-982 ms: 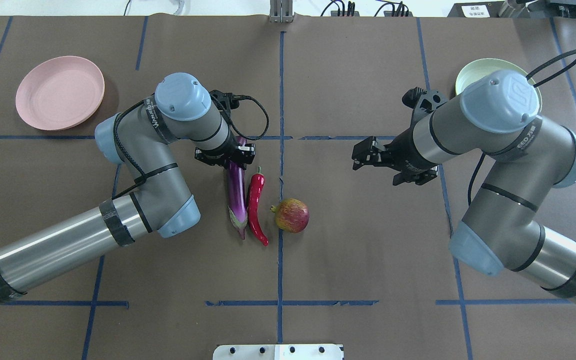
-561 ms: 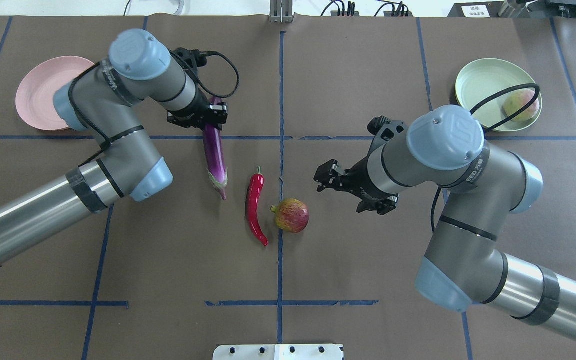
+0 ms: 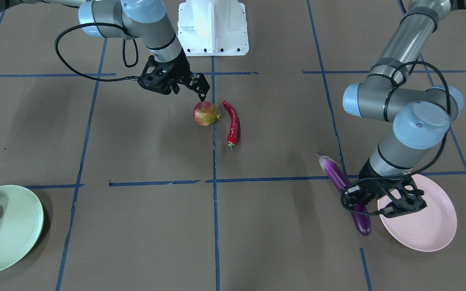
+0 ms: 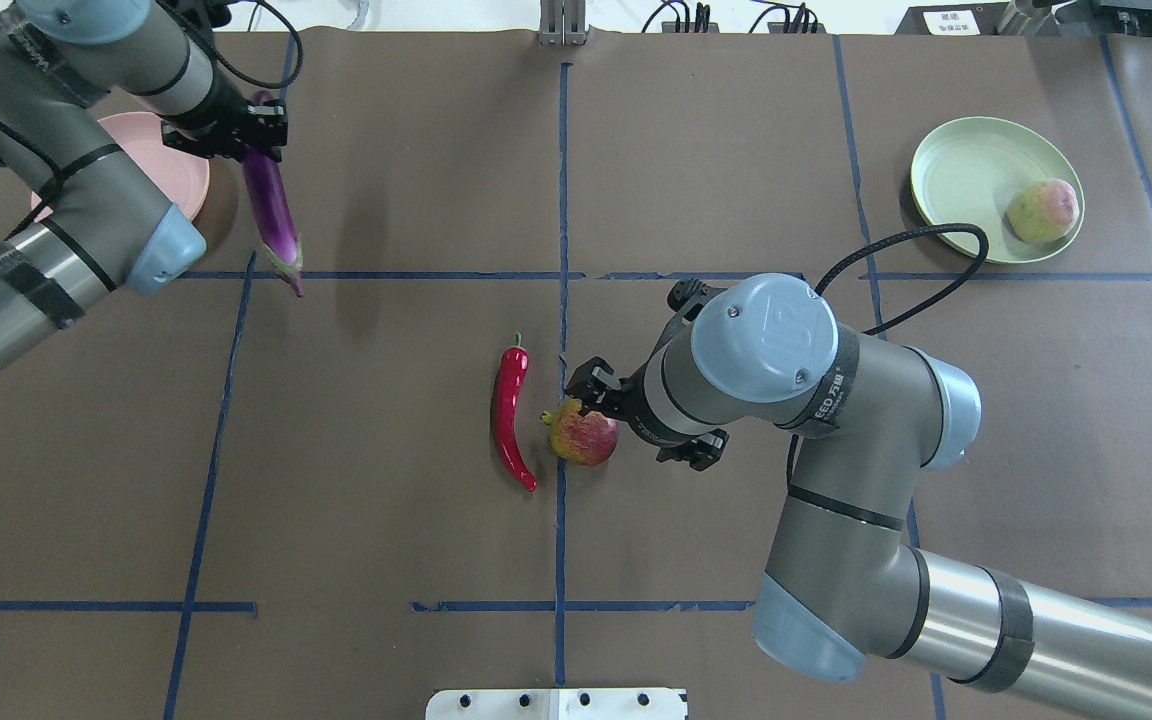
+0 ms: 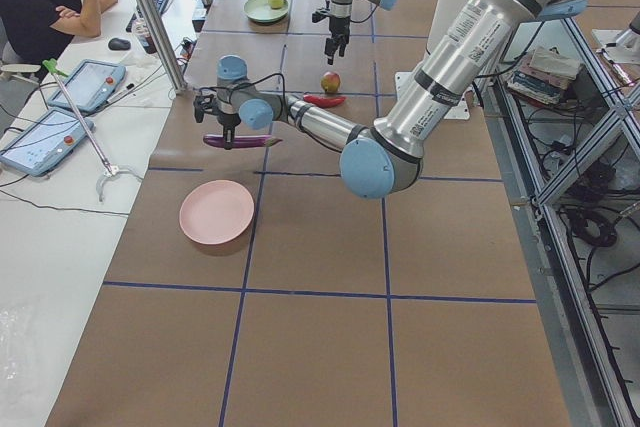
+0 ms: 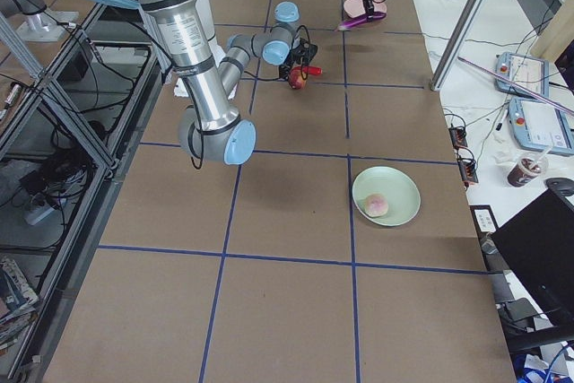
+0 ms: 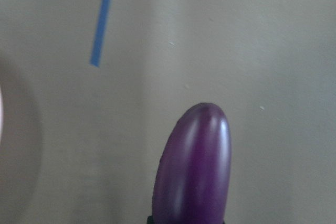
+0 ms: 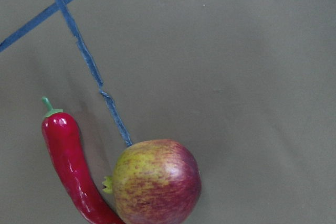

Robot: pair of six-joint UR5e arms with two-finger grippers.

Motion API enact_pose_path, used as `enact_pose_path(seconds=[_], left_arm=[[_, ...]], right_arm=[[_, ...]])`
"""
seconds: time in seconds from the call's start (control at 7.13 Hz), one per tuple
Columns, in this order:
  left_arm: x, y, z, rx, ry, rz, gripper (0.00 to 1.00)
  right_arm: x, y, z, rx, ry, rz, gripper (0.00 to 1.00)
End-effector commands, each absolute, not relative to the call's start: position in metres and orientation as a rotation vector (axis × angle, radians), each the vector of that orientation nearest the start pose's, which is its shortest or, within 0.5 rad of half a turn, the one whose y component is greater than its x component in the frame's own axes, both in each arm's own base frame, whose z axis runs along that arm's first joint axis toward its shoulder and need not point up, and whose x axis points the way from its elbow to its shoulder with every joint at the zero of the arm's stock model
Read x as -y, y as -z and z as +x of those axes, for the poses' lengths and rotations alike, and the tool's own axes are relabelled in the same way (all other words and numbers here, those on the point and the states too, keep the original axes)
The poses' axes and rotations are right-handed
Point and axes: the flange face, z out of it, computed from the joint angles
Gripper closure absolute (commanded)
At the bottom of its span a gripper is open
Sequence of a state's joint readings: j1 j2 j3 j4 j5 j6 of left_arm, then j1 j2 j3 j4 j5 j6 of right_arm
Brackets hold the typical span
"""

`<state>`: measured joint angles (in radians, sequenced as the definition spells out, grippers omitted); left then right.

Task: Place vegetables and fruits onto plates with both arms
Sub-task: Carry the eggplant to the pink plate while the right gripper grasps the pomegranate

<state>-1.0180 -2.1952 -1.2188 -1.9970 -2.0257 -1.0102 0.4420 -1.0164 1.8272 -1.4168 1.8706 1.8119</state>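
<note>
My left gripper [image 4: 248,130] is shut on the dark end of the purple eggplant [image 4: 274,222] and holds it in the air beside the pink plate [image 4: 194,170]; the green cap points toward the table's middle. The eggplant's tip shows in the left wrist view [image 7: 193,171]. In the front view the eggplant [image 3: 336,174] hangs just beside the pink plate [image 3: 427,230]. My right gripper [image 4: 588,392] is open and empty, just above the pomegranate [image 4: 584,434]. The red chili [image 4: 508,412] lies next to it. The pale green-pink fruit [image 4: 1042,211] lies on the green plate [image 4: 961,175].
Brown paper with blue tape lines covers the table [image 4: 736,150]. The white base block [image 3: 212,26] stands at the robot's edge. An operator [image 5: 45,7] sits at a side desk with tablets near the green plate's end.
My left arm lifted the eggplant away from the chili and carried it to the pink plate's edge. My right arm moved over open table to the pomegranate.
</note>
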Motion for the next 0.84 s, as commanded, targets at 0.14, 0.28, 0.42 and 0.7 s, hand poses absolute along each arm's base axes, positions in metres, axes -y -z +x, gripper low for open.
enact_pose_path(seconds=[0.14,0.28,0.42,0.7], left_arm=[[0.736,-0.495,0.256,-0.587,0.294,0.223,0.95],[0.742,-0.51,0.239,-0.555,0.253,0.227,0.95],[0.746,-0.52,0.225,-0.533,0.207,0.233,0.91],[0.747,-0.526,0.224,-0.533,0.198,0.239,0.0]], right_arm=[[0.368,-0.202,-0.555,0.972,-0.487,-0.176,0.0],[0.368,-0.203,-0.566,0.959,-0.487,-0.172,0.0],[0.367,-0.204,-0.567,0.956,-0.486,-0.173,0.0],[0.364,-0.205,-0.571,0.925,-0.488,-0.179,0.0]])
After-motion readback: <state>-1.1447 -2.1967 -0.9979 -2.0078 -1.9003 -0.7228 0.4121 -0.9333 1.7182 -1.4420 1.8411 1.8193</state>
